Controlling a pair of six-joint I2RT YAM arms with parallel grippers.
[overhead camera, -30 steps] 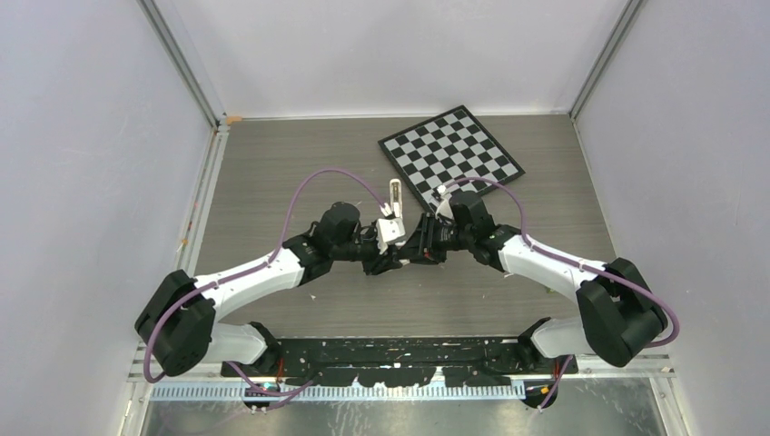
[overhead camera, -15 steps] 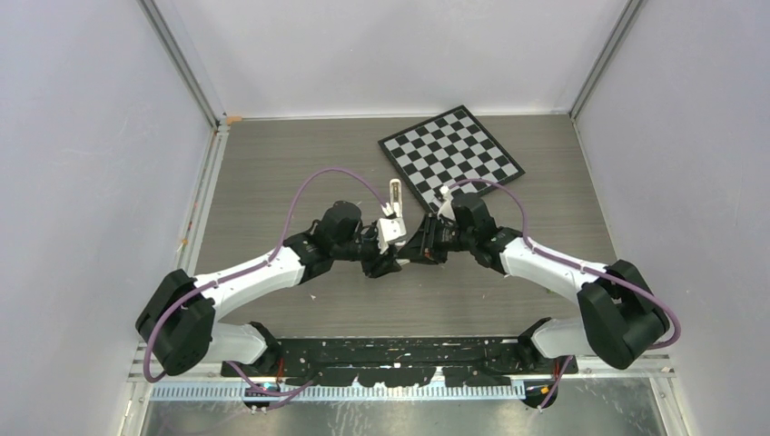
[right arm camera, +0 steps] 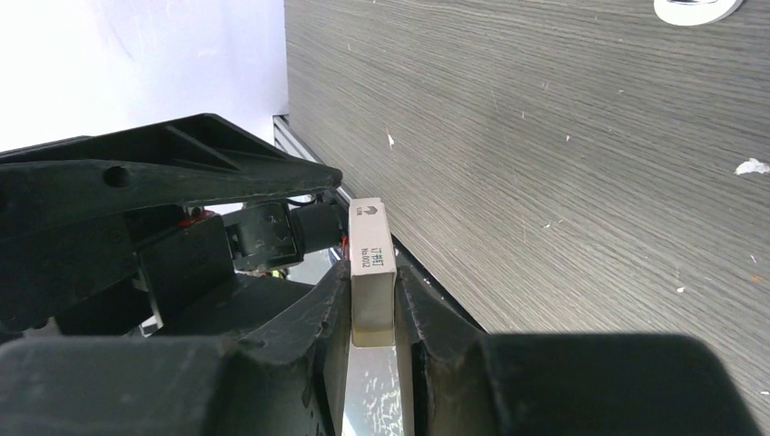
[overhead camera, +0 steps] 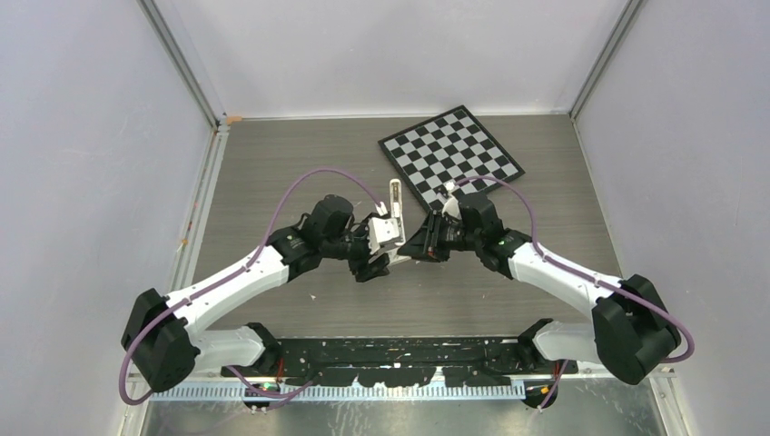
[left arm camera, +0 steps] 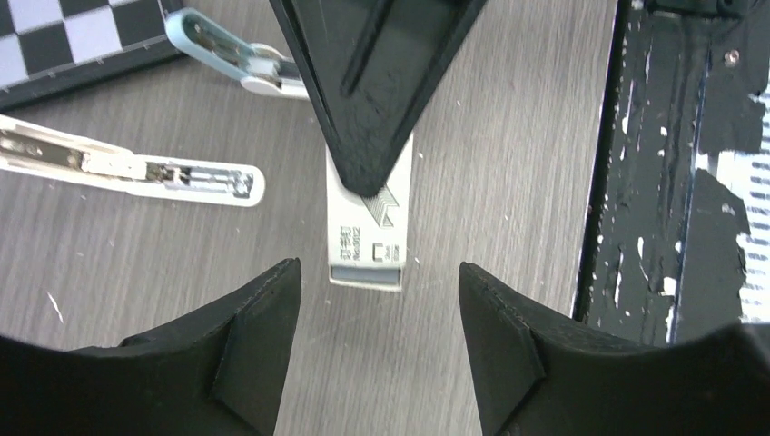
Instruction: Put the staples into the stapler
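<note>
My right gripper [right arm camera: 372,272] is shut on a small white staples box [right arm camera: 370,259] printed "No.0012". In the left wrist view the box [left arm camera: 368,227] sticks out of the right gripper's black fingers [left arm camera: 372,82], and the grey staples [left arm camera: 366,272] show at its open end. My left gripper [left arm camera: 372,304] is open and empty, its jaws either side of and just short of that end. The stapler [left arm camera: 127,168] lies opened flat on the table, with its white body and metal channel to the left and a separate pale blue stapler [left arm camera: 222,50] beyond. In the top view the stapler [overhead camera: 394,194] lies just behind both grippers.
A black-and-white checkerboard [overhead camera: 451,154] lies at the back right, close to the stapler. A black base strip [left arm camera: 672,182] runs along the table's near edge. Small white scraps [right arm camera: 752,166] dot the wood-grain table [overhead camera: 272,163]. Grey walls enclose the table on three sides.
Both wrists have drawn slightly apart, the left one toward the left and the right one toward the right. The grippers still meet at the same spot, and the box stays held.
</note>
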